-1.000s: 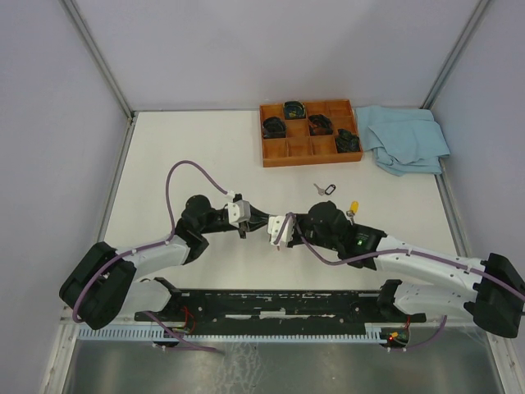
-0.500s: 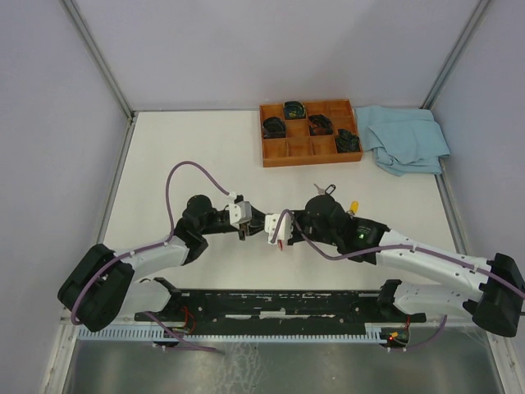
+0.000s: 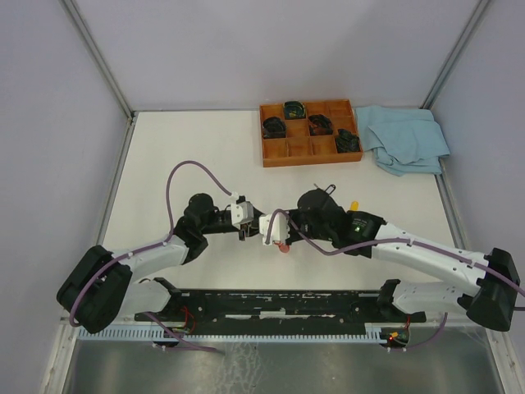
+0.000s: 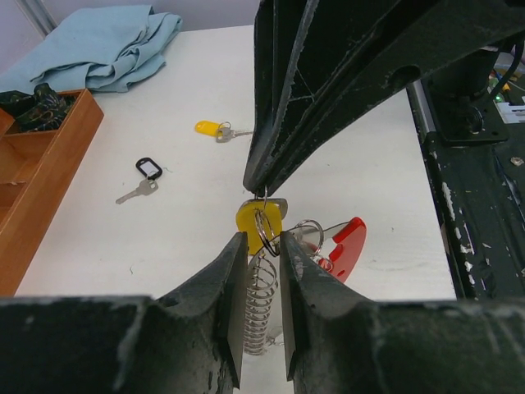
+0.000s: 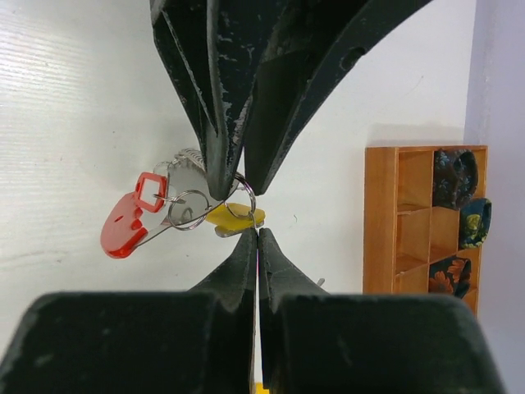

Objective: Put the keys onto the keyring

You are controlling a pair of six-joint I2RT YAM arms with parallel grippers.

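Observation:
My right gripper (image 5: 257, 231) is shut on the keyring's thin silver ring (image 5: 243, 197) and holds it well above the table. A yellow-capped key (image 4: 253, 220) hangs on that ring. The curved red band (image 4: 350, 245) and a red-capped piece (image 5: 150, 190) dangle beside it on a smaller ring. My left gripper (image 4: 262, 238) faces the right one tip to tip. Its fingers stand slightly apart, with a wire spring (image 4: 259, 308) lying between them and the ring at their tips. A second yellow-capped key (image 4: 209, 128) lies loose on the table. From above, both grippers meet at mid-table (image 3: 256, 226).
A plain silver key (image 4: 136, 194) with a small black oval loop (image 4: 148, 167) lies on the table. A wooden compartment tray (image 3: 300, 156) holding dark items stands at the back. A blue cloth (image 3: 406, 138) lies to its right.
My left gripper's jaws have parted from shut. The right arm has turned a little with the keyring, and the red band now shows below the grippers from above.

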